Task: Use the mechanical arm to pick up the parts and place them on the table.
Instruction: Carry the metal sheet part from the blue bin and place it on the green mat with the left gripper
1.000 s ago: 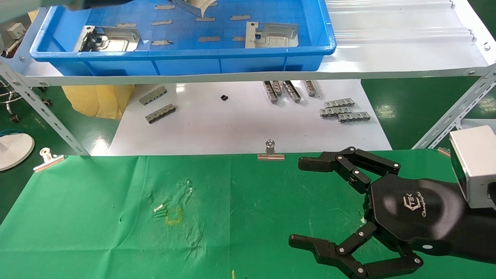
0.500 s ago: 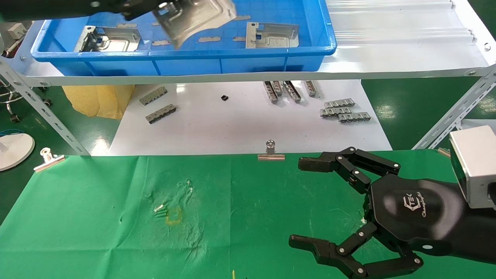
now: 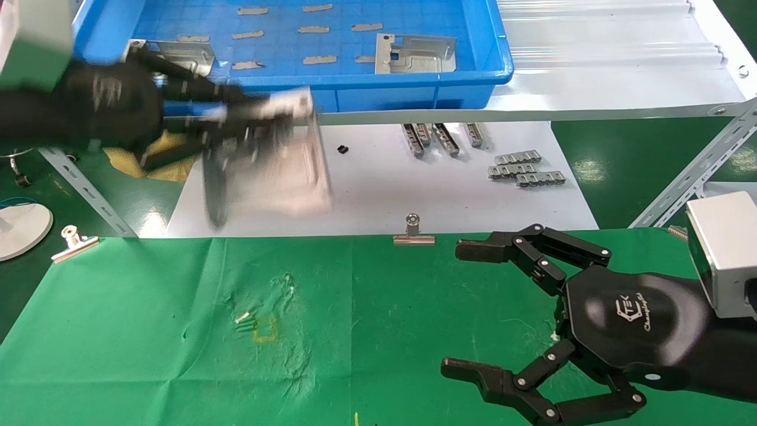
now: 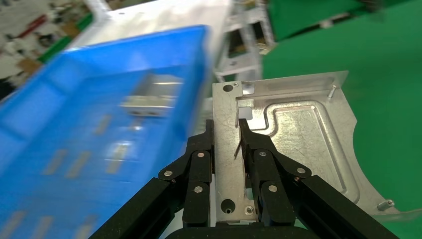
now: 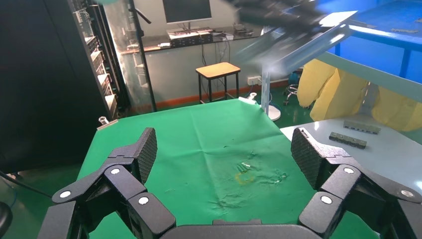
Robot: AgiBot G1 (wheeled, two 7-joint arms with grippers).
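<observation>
head view: upper left of the frame, the left gripper [image 3: 236,127] pinches a part [image 3: 281,171] by one edge, so the plate hangs clear between the blue tray [image 3: 414,89] and the green desk [image 3: 148,331]. two more parts lie in the tray. lower right, the right gripper [image 3: 473,313] rests spread and empty over the cloth.

left wrist view: fingers [image 4: 199,169] clamp the plate's rim (likely for a flat release).

right wrist view: spread fingers [image 5: 139,154] frame the desk.

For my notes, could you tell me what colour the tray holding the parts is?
Bright blue tray; the head view shows it best.
</observation>
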